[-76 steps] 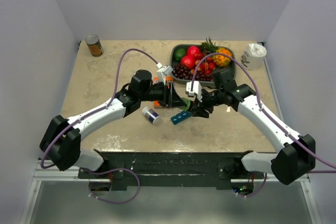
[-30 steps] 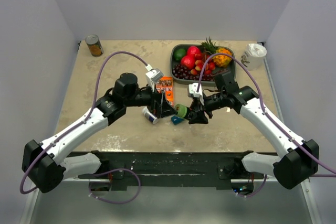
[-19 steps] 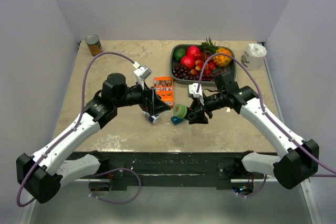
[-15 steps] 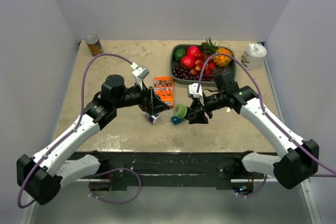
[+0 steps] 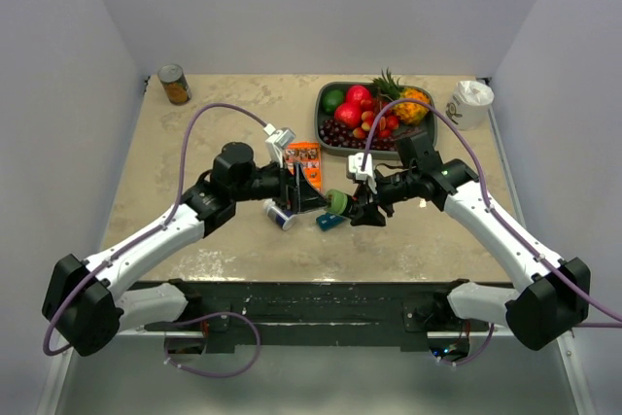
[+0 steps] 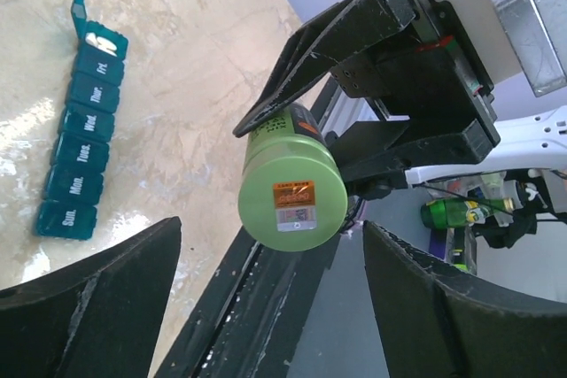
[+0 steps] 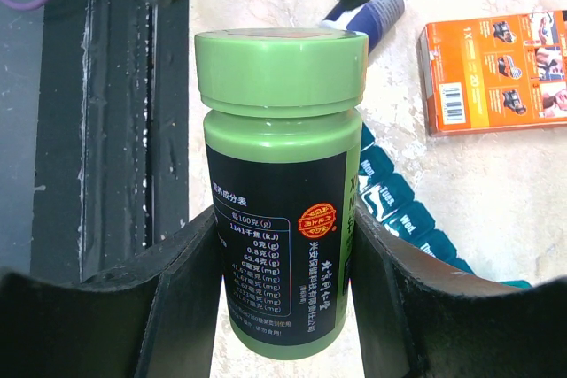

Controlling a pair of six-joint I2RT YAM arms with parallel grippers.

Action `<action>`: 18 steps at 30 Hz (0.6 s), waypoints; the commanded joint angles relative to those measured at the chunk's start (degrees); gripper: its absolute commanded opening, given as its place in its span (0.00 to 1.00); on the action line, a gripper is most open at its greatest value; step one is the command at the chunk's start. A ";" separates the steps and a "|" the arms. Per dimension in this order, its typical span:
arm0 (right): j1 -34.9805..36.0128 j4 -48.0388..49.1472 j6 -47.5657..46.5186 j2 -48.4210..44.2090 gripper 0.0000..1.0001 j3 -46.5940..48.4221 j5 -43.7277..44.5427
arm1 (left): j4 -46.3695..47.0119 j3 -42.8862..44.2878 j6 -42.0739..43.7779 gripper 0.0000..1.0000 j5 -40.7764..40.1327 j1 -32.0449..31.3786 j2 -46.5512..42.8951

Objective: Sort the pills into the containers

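My right gripper [image 5: 358,207] [image 7: 282,285] is shut on a green pill bottle [image 5: 337,204] [image 7: 280,192] with a black label, held sideways above the table with its cap on. My left gripper [image 5: 313,200] [image 6: 273,307] is open and faces the bottle's cap [image 6: 291,204], its fingers either side and short of it. The containers, a teal strip [image 5: 329,222] [image 6: 81,161] [image 7: 399,210], lie on the table below the bottle. The end compartment's lid stands open, and a white pill [image 6: 104,41] lies inside.
A white and blue bottle [image 5: 279,214] [image 7: 374,4] lies next to the strip. An orange box [image 5: 305,158] [image 7: 496,64] lies behind it. The grey fruit tray [image 5: 322,116], a can [image 5: 174,84] and a white cup [image 5: 470,102] stand along the back.
My left gripper drew back to the left, then returned toward the bottle's cap, its jaws now wider open than before. The right gripper kept the bottle nearly still.
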 commanded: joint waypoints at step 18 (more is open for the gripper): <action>-0.22 3.01 1.96 0.68 0.04 1.95 -1.09 | 0.46 5.55 -0.14 0.56 -0.88 -4.42 5.39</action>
